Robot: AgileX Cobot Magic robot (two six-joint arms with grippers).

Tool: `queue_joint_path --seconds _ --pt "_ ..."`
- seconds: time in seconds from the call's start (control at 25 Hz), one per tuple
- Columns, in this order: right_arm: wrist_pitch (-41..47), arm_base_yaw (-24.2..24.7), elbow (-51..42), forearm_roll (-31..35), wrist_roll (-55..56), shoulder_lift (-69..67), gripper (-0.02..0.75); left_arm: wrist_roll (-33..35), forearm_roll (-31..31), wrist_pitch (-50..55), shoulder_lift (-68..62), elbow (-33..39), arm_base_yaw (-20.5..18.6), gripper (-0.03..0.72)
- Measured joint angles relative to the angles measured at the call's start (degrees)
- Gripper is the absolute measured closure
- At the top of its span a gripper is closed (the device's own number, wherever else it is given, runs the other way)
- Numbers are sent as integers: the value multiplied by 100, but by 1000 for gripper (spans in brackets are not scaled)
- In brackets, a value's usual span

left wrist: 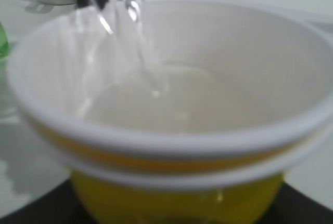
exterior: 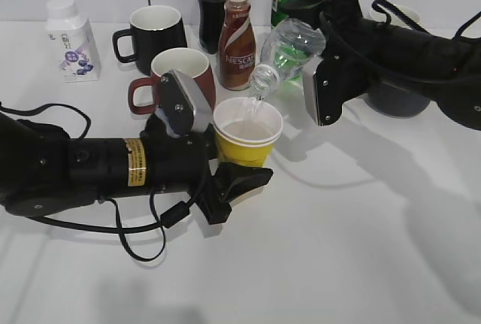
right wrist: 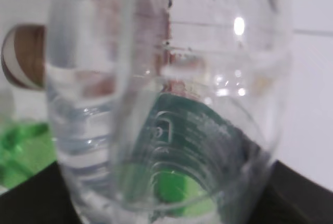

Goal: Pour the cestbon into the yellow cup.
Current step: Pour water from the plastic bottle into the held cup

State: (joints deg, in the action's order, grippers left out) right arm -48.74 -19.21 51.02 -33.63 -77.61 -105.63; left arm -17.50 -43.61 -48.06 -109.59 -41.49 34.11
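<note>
White bench (exterior: 361, 249) carries the scene: right end effector (exterior: 319, 76) grasps the tilted clear ribbed plastic bottle (exterior: 289, 47) pouring into the small yellow paper cup (exterior: 244, 147) clenched by left end effector (exterior: 218, 158); overtilting may cause overflow.

Bright even light, blurred wrist close-ups

You see the cestbon (exterior: 289, 46) as clear, glossy ribbed plastic in the right tool (exterior: 319, 87). The yellow cup (exterior: 246, 137) in the left tool (exterior: 218, 151) looks like matt paper with a smooth white rim. Both tools are matt black plastic; the table (exterior: 361, 226) is smooth white.
</note>
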Motion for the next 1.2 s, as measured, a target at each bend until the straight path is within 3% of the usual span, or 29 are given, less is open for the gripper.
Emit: queue_joint_path --seconds 0.24,0.56,1.0,1.2 --pt "0 0 0 0 447 4 276 0 -6 -2 0 0 0 247" --pt "0 0 -85 -18 2188 11 276 0 5 -87 0 0 0 247" --pt "0 0 -155 -409 5842 20 276 0 276 -237 0 0 -51 248" --pt "-5 0 -155 -318 6808 25 276 0 283 -410 30 36 -228 248"
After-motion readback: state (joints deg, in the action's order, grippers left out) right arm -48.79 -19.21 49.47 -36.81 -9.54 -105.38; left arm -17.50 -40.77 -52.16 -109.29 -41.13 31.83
